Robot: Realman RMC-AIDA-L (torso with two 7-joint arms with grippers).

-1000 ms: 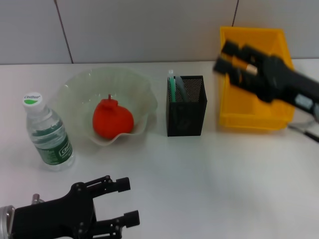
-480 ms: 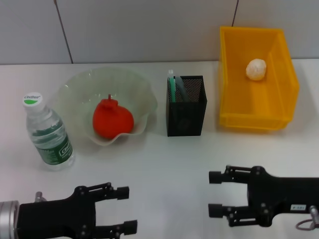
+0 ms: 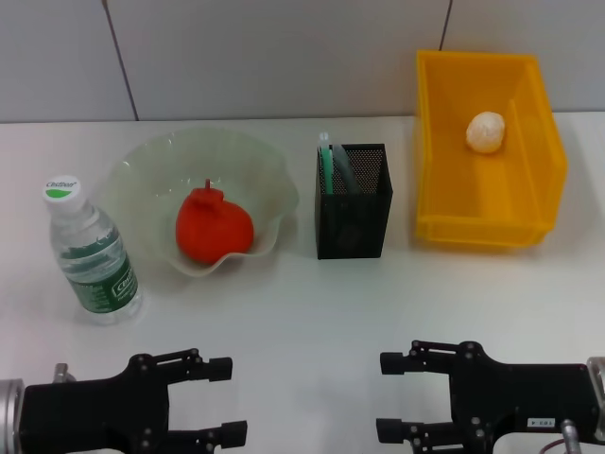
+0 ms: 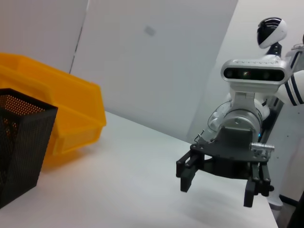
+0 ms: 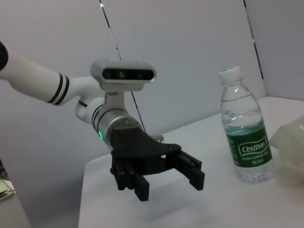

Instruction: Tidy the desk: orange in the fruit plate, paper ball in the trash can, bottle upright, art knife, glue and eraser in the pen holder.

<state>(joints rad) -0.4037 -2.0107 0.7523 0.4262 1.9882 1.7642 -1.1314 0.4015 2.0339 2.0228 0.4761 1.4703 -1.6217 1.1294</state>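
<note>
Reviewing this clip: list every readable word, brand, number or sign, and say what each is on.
"Cestbon": green label of the bottle, read in the right wrist view.
Bottle cap: green mark with small print, too blurred to read.
Right gripper: small white sticker on its body, too small to read.
Nothing else carries text.

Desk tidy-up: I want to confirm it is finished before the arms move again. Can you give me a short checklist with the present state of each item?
1. Orange in the fruit plate: ok.
2. Paper ball in the trash can: ok.
3. Bottle upright, cap on top: ok.
4. Art knife in the pen holder: ok, its green end shows above the rim.
5. Glue and eraser in the pen holder: cannot tell; a grey stick shows inside, no eraser is visible anywhere.
6. Left gripper and right gripper open, holding nothing, low at the desk's near edge: ok.
</note>
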